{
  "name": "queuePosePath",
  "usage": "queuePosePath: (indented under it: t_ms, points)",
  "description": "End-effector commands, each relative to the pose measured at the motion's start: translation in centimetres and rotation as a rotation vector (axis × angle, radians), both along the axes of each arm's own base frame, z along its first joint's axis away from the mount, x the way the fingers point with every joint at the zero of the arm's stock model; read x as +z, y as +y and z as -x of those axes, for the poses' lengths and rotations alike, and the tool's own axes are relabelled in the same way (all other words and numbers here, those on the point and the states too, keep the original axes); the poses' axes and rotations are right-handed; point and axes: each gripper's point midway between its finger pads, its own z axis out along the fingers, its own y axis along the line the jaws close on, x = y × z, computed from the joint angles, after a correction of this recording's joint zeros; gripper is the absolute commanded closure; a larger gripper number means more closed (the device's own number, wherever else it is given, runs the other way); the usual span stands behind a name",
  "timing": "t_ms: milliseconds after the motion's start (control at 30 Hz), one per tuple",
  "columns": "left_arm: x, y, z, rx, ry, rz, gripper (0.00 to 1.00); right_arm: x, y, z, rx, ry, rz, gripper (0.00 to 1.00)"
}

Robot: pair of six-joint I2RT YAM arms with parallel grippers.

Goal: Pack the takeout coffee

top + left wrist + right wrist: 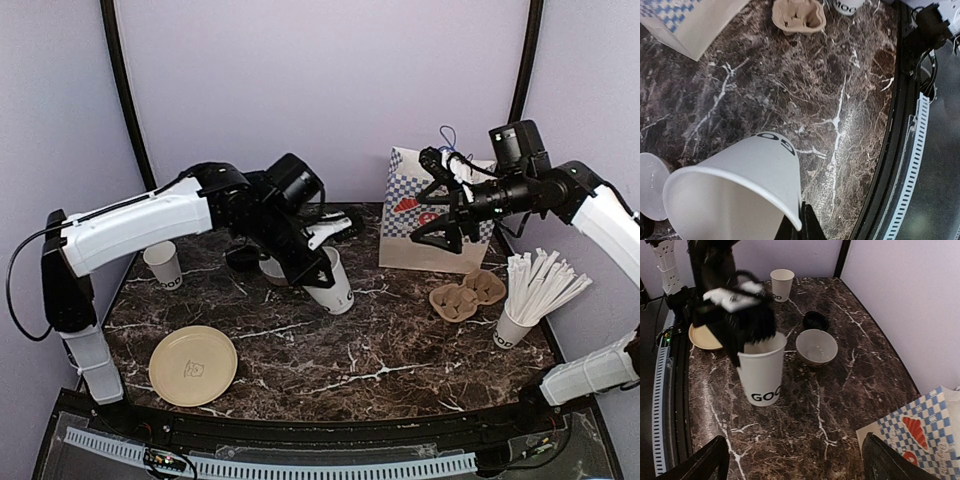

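Top external view, from the near edge outward: a tan plate point(193, 365) lies close to the arm bases. Beyond it, mid-table, the left gripper point(322, 272) is pinched tight on the rim of a white paper cup point(338, 292). The cup leans, and I cannot tell whether its base touches the table point(380, 350). It looks empty, so it should be light, thin-walled and easy to crush or let swing. A gentle pinch at the rim, or a hold round the body, would likely suit it.

Just behind sit a white bowl point(816, 346) and a black lid point(816, 320), with a second cup point(163, 265) far left. On the right come a cardboard carrier point(467, 293), then a checkered bag point(430, 240). The right gripper point(440, 218) hangs before the bag, spread wide and empty. The table is dark veined marble, probably slick. Pale lilac walls point(300, 80) close in behind.
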Motion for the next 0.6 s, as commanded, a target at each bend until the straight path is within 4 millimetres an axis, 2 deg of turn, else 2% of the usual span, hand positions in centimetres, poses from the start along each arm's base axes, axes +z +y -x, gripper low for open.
queuePosePath:
  t_ms: [0,33,133,333,567]
  points:
    - [-2.4,-0.6,2.1,-0.084,-0.016,-0.183,0.97,3.6,-2.7,-3.2,-0.201,-0.146,0.03,0.07]
    - [-3.8,-0.9,2.1,-0.092,-0.003,-0.218,0.97,4.1,-2.8,-3.1,-0.206,-0.147,0.016,0.07]
    - [-5.8,-2.0,2.0,-0.112,-0.031,-0.274,0.96,4.5,-2.9,-2.7,-0.208,-0.136,-0.006,0.06]
    - [-8.9,-2.1,1.3,-0.115,-0.056,-0.361,0.96,5.0,-4.0,-4.2,-0.305,-0.165,0.0,0.05]
    - [-10.3,-2.2,1.4,-0.136,-0.066,-0.399,0.95,4.3,-4.4,-5.4,-0.351,-0.153,-0.012,0.04]
